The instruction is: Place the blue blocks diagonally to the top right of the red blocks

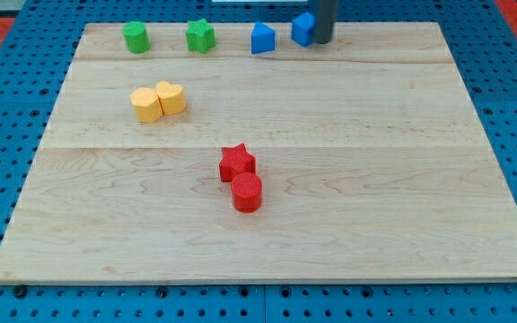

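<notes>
Two blue blocks sit near the view's top edge: a house-shaped blue block [262,39] and a blue cube [302,29] to its right. My tip [322,40] touches the blue cube's right side. A red star block [237,162] and a red cylinder [247,192] sit together near the board's middle, the cylinder just below the star. The blue blocks lie far above and to the right of the red ones.
A green cylinder [135,37] and a green star block [200,36] sit at the top left. Two yellow blocks [158,100] touch each other at the left. The wooden board [402,179] lies on a blue pegboard.
</notes>
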{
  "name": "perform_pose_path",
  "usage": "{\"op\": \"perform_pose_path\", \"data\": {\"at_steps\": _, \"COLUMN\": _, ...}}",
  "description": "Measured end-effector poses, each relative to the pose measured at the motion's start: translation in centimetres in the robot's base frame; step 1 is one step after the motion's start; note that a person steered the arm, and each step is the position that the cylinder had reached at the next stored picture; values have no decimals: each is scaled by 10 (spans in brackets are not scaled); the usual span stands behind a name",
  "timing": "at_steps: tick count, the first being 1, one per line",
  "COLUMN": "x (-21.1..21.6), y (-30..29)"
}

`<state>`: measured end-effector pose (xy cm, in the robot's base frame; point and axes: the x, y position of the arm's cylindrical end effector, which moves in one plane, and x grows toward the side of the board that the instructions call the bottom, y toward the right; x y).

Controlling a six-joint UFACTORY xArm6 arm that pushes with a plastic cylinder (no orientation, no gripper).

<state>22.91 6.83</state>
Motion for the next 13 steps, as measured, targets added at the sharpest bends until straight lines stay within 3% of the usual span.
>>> {"op": "perform_pose_path", "data": {"at_steps": 1, "x": 3, "y": 83}}
{"op": "perform_pose_path", "data": {"at_steps": 2, "x": -27, "y": 94}}
{"op": "perform_pose_path", "data": {"at_steps": 4, "x": -36, "y": -17}}
{"op": "perform_pose_path", "data": {"at_steps": 5, "x": -16, "y": -52}}
{"op": "perform_pose_path", "data": {"at_steps": 6, "x": 38, "y": -55}}
{"op": "perform_pose_path", "data": {"at_steps": 7, "x": 34, "y": -28}}
{"op": "perform_pose_path", "data": {"at_steps": 8, "x": -22, "y": -12}}
{"op": "perform_pose_path", "data": {"at_steps": 9, "x": -34, "y": -83}}
{"op": "perform_pose_path", "data": {"at_steps": 10, "x": -8, "y": -112}}
{"op": "perform_pose_path", "data": {"at_steps": 12, "x": 69, "y": -80}}
{"op": "perform_pose_path", "data": {"at_steps": 13, "x": 19, "y": -68}}
